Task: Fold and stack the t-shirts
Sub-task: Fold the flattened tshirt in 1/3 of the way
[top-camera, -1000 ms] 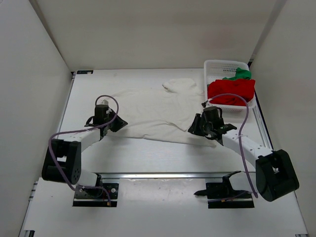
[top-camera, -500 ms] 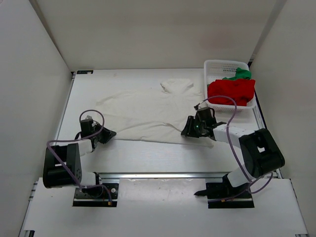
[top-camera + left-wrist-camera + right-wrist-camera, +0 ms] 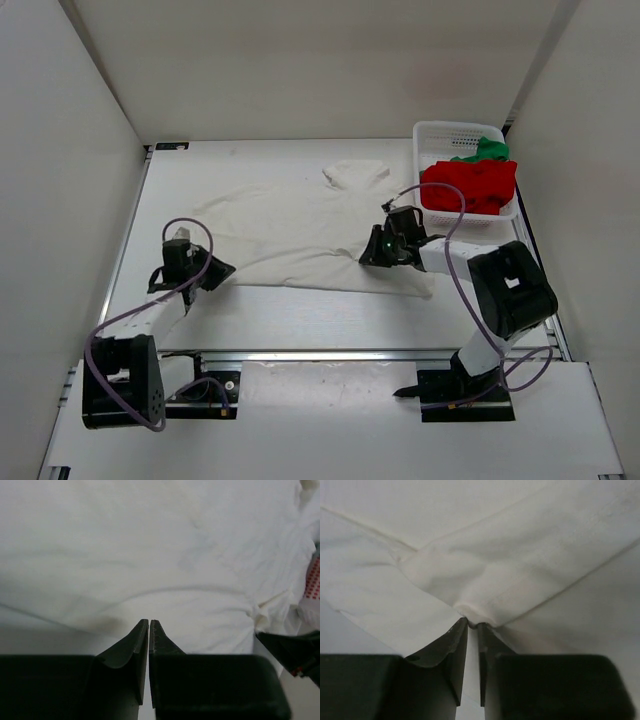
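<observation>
Pinching the white shirt (image 3: 520, 555) at its tips, the right tool (image 3: 472, 625) is gripping. The left tool (image 3: 149, 622) is sitting fully closed, hem just ahead.

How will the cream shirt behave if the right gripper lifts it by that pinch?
Likely floppy: the cream shirt lies flat with soft wrinkles, so it should drape from the right gripper. Probably light, since a small pinch bunches it. It might slip, as only a thin fold sits at the fingertips.
</observation>
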Controlling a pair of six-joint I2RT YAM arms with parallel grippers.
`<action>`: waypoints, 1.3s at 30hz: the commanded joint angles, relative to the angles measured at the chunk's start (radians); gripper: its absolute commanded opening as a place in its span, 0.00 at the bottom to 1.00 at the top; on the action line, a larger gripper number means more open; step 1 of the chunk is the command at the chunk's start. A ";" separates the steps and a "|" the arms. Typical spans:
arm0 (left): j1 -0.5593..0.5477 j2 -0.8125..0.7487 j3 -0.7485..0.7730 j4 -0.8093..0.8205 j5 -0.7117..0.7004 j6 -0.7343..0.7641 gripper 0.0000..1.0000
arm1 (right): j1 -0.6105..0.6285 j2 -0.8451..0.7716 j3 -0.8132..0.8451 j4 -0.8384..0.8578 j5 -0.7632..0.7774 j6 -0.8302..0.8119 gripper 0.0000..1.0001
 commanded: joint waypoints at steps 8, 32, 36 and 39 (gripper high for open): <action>-0.214 0.117 0.101 0.140 -0.035 -0.088 0.17 | 0.033 0.229 0.436 -0.132 0.093 -0.070 0.00; -0.146 0.448 0.085 0.188 0.244 -0.096 0.12 | 0.205 -0.002 0.017 -0.147 0.136 -0.106 0.01; -0.064 0.291 -0.005 0.055 0.222 -0.007 0.12 | 0.265 -0.073 -0.043 -0.213 0.128 -0.107 0.00; 0.015 0.171 -0.063 -0.038 0.212 0.052 0.16 | 0.291 -0.128 -0.046 -0.239 0.131 -0.107 0.04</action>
